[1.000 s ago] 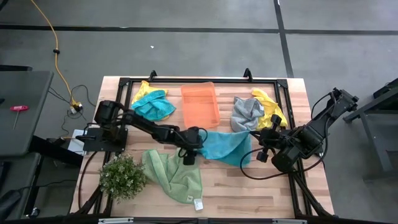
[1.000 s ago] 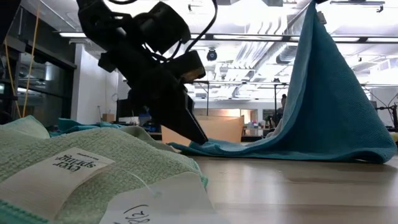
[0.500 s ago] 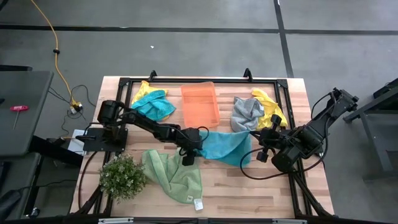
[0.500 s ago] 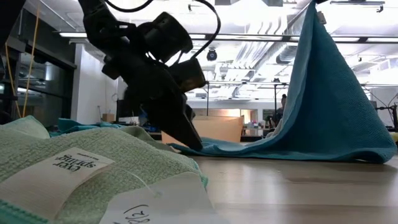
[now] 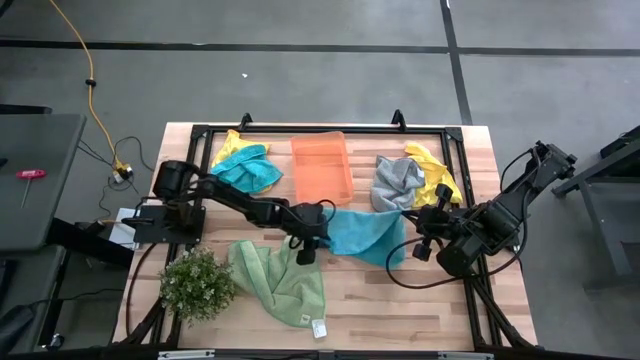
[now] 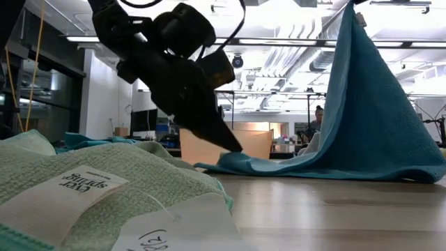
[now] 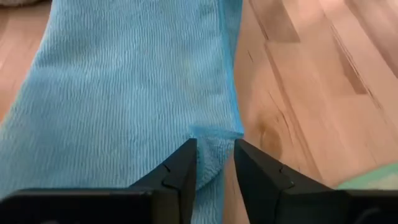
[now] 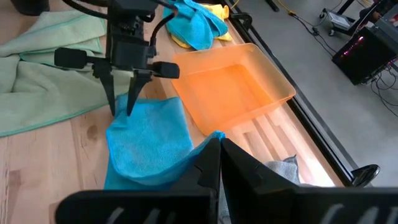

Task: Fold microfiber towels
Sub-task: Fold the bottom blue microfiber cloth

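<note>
We see a teal-blue towel [image 5: 362,236] at the middle of the tabletop [image 5: 400,310], one corner lifted high, the rest trailing flat on the wood. The right gripper [image 8: 219,148] is clenched on that raised corner, so in the low view the cloth hangs like a tent. Compared with a second ago, the left gripper [image 7: 215,163] has narrowed its fingers and shifted along the towel's low corner; the cloth there now lies slightly bunched. Its own wrist view shows what the others cannot: the two dark fingers straddle the towel's hemmed corner, partly closed, with fabric between them, though we cannot tell if the cloth is firmly pinched yet. The high view alone shows the wider layout: a light green towel [image 5: 280,280] with a white tag near the front edge, beside a small bushy plant [image 5: 197,284]; an orange bin [image 5: 323,167] toward the back; a teal and yellow pile [image 5: 245,166] to the bin's left; grey and yellow towels [image 5: 415,178] to its right. The low view shows a person [image 6: 318,118] far behind the table.
</note>
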